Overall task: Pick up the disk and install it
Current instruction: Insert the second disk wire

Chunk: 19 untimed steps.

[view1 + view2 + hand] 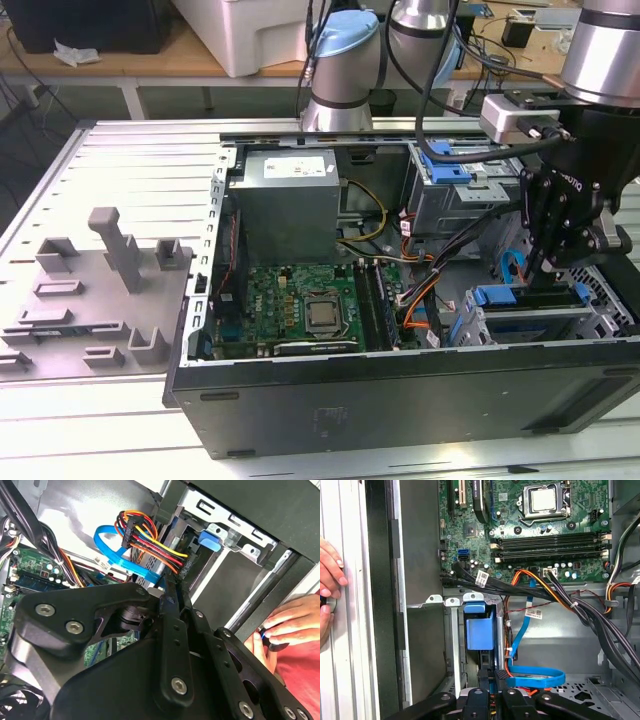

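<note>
Gripper: the black gripper (548,268) hangs over the drive bay at the exterior view's right, inside the open computer case (400,400); in the first wrist view its fingers (485,677) stand pressed close together on the thin edge of the disk.
Disk: the disk (535,298), edged in blue plastic, sits upright in the metal drive bay (530,320) – in the first wrist view its blue end (479,632) lies between the bay's silver walls, straight ahead of the fingertips.
Cables: a flat blue cable (535,676) loops just beside the bay, and a bundle of red, yellow and orange wires (150,540) runs to the bay's end in the second wrist view.
Motherboard: the green motherboard (300,305) lies in the case's middle, well apart from the gripper.
Person: a hand (329,580) holds a small black object – just outside the case wall.
Fixtures: grey plastic holders (110,265) stand on the table at the exterior view's left.
</note>
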Available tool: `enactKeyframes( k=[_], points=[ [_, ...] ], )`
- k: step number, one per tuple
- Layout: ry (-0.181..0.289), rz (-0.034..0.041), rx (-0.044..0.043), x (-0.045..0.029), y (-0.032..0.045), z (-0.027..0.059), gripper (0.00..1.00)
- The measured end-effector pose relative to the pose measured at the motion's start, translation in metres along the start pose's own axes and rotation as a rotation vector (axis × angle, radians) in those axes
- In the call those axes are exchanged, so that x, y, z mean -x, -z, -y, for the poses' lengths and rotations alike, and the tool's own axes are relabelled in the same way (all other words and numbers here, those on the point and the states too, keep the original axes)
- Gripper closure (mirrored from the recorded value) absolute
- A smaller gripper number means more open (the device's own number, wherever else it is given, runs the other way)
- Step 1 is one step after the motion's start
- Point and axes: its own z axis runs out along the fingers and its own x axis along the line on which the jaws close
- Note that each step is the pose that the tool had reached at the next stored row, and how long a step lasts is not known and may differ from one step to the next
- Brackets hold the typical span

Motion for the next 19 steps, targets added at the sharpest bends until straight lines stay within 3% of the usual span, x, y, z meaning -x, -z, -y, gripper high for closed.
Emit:
enactKeyframes(
  k=[19],
  points=[
    [0.003,0.0001,-0.0006,0.0007,-0.0036,-0.0001,0.84]
  ],
)
